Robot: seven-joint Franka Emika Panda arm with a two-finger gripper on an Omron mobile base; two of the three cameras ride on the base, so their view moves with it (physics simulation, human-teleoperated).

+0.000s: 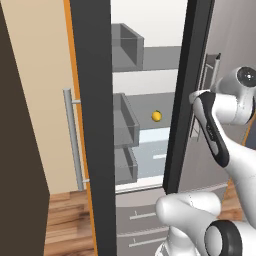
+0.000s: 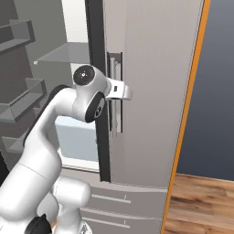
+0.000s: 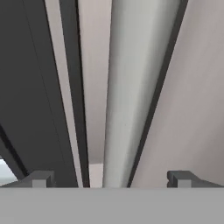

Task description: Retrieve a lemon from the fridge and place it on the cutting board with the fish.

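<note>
Fridge (image 1: 92, 100) ajar, lemon (image 1: 156, 116) on shelf (inside); jaws wide astride handle (image 3: 124, 96).

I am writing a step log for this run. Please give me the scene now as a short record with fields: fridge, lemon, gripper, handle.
fridge: fridge left door swung open, right door closed, white interior showing
lemon: lemon lies on a glass shelf inside, untouched
gripper: gripper open, fingers either side of the handle
handle: silver bar handle of the right door, between the open fingers

Matt grey fridge (image 2: 151, 91), brushed-metal handle (image 3: 127, 87), glossy yellow lemon (image 1: 156, 116).
</note>
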